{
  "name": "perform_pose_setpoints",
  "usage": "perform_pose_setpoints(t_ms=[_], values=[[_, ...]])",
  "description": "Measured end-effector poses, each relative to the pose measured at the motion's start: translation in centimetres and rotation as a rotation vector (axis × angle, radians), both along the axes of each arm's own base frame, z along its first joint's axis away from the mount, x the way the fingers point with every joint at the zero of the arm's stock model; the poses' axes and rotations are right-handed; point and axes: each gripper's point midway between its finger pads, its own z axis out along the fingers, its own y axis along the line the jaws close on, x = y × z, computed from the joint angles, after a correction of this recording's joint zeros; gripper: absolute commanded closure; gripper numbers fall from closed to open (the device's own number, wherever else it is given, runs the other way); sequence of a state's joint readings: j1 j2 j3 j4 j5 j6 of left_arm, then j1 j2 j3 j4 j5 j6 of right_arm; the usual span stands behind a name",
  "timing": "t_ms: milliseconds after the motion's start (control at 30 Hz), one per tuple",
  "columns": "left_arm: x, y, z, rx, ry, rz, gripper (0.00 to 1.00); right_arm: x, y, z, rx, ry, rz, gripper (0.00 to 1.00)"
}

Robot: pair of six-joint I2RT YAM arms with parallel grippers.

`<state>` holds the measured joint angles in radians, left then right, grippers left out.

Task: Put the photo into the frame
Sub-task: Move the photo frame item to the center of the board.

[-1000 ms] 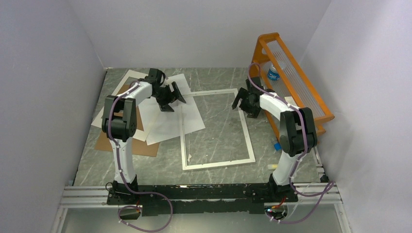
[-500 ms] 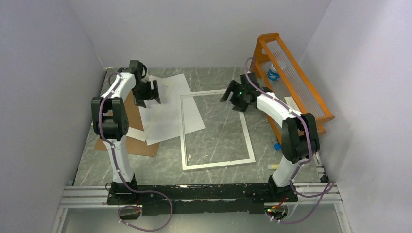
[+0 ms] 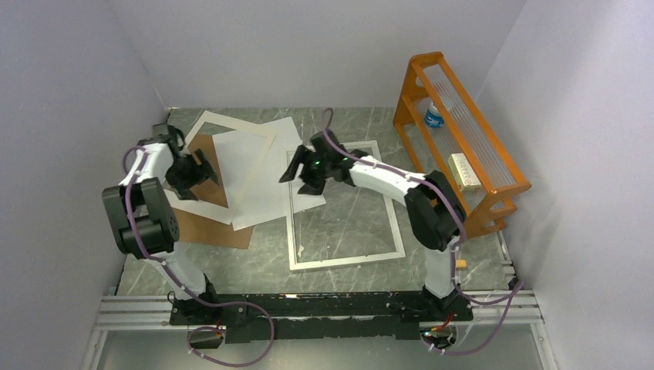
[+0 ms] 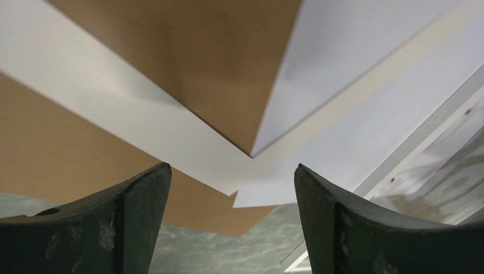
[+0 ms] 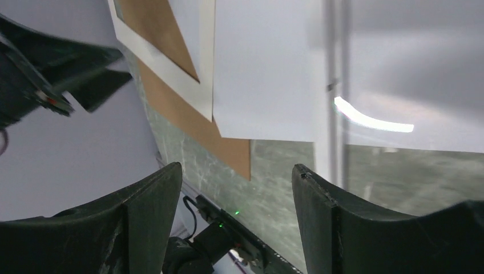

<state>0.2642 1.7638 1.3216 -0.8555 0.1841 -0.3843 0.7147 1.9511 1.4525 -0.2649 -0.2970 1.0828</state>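
Note:
The photo (image 3: 262,173) lies plain white side up left of centre, its right corner under the left rail of the frame (image 3: 347,260); its printed side is hidden. The frame lies flat in the middle of the table. My left gripper (image 3: 206,171) is open and empty above the white card mat (image 3: 202,123) and brown board. My right gripper (image 3: 298,180) is open and empty above the photo's right edge and the frame's left rail. The left wrist view shows open fingers (image 4: 140,217) over the photo's corner (image 4: 342,51). The right wrist view shows the photo (image 5: 262,74) and the frame rail (image 5: 334,85).
The brown backing board (image 3: 208,231) lies under the mat and photo at the left. An orange rack (image 3: 463,131) with a bottle (image 3: 433,116) stands at the back right. Walls close in the table at left, back and right.
The left arm swung left, from over the photo to over the mat. The right arm reached left from the frame's far right corner to its left rail. Both stayed open.

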Motion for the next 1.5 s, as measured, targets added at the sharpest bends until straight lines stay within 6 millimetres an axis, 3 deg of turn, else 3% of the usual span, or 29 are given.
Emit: perform_pose_setpoints(t_ms=[100, 267, 467, 667, 867, 1033, 1267, 1500], values=[[0.8, 3.1, 0.7, 0.023, -0.062, 0.080, 0.18, -1.8, 3.2, -0.9, 0.014, 0.042, 0.017, 0.27], [2.9, 5.1, -0.9, 0.001, -0.132, 0.065, 0.33, -3.3, 7.1, -2.7, 0.018, 0.087, 0.020, 0.28], [5.0, 3.9, -4.4, -0.118, -0.174, -0.035, 0.48, -2.8, 10.1, -4.0, 0.010, 0.077, 0.000, 0.30], [5.3, 2.2, -4.2, -0.183, -0.200, -0.089, 0.53, -2.2, 10.7, -3.9, 0.009, 0.061, -0.018, 0.30], [2.5, -1.6, -5.0, -0.241, -0.108, -0.136, 0.54, -2.2, 9.9, -4.7, -0.034, 0.070, -0.035, 0.30], [-1.8, -4.9, -5.3, -0.246, -0.007, -0.119, 0.53, -2.2, 9.5, -5.5, -0.071, 0.080, -0.039, 0.31], [-5.8, -7.2, -5.5, -0.272, 0.081, -0.070, 0.52, -2.2, 9.1, -6.2, -0.106, 0.091, -0.046, 0.31], [-9.2, -9.4, -5.0, -0.323, 0.163, -0.080, 0.61, -2.3, 9.1, -6.5, -0.111, 0.100, -0.050, 0.35]])
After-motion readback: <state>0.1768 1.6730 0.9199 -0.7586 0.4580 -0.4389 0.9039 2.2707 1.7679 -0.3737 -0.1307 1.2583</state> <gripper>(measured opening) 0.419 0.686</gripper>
